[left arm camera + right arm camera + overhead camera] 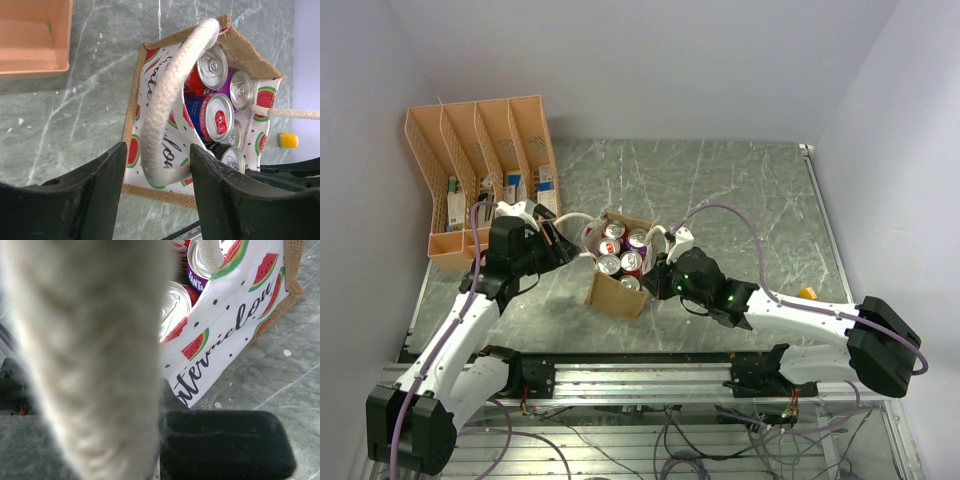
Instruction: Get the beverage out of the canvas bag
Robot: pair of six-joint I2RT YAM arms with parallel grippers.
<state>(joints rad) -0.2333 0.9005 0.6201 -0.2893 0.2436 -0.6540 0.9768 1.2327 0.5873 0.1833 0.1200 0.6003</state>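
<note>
The canvas bag point(617, 292) stands mid-table with its mouth open. It holds several drink cans point(622, 255). In the left wrist view its watermelon-print lining point(150, 90) and a red-and-blue can point(215, 117) show. My left gripper point(563, 250) is open, its jaws either side of the left rope handle point(167, 95), which touches the right finger point(225, 200). My right gripper point(658, 275) is at the bag's right side. The other rope handle point(85, 355) hangs blurred close to its camera and hides part of one finger; the right finger point(225, 445) shows.
An orange slotted file rack point(480, 165) stands at the back left, close behind my left arm; its corner shows in the left wrist view point(32, 37). A small yellow object point(807, 293) lies right of the bag. The table is green marble point(750, 200).
</note>
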